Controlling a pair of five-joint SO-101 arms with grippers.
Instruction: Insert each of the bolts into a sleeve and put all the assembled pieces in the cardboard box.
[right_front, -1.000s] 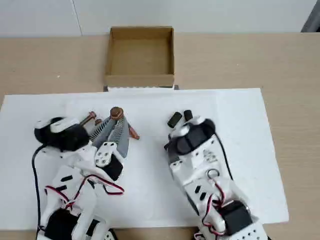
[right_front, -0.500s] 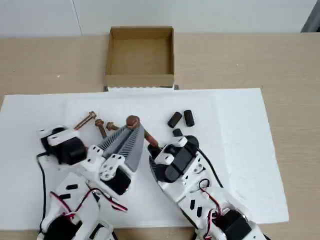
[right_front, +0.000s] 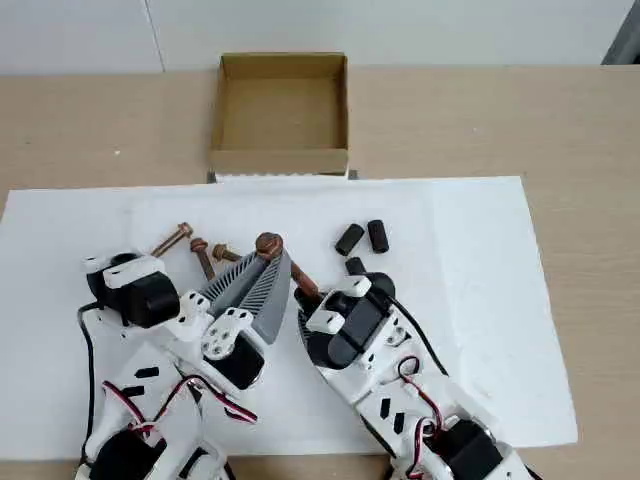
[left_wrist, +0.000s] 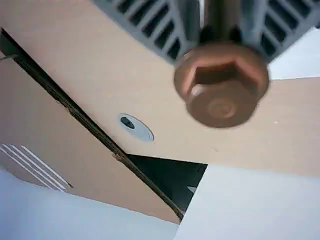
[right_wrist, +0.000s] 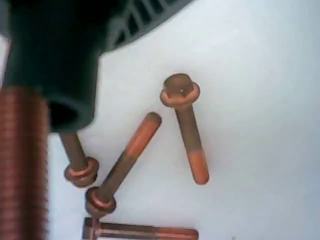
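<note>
- Wooden table (right_front: 560, 120), white paper sheet (right_front: 470, 300).
- L gripper (right_front: 270, 257) clamps copper flanged bolt (right_front: 267, 243), R gripper (right_wrist: 65, 30) black cylindrical sleeve (right_wrist: 50, 70), mid-sheet, near side.
- Thread looks beside bore, not in: align axes, feed slow.

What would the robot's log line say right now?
left hand holds bolt | right hand holds sleeve beside its thread | loose bolts on sheet | box empty

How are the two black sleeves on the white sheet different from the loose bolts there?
The sleeves are black; the loose bolts are coppery brown. The sleeves are short and stubby; the bolts are long and thin, with a wide head at one end. In the high view the sleeves lie right of the bolts. Both lie flat on the white sheet.
</note>
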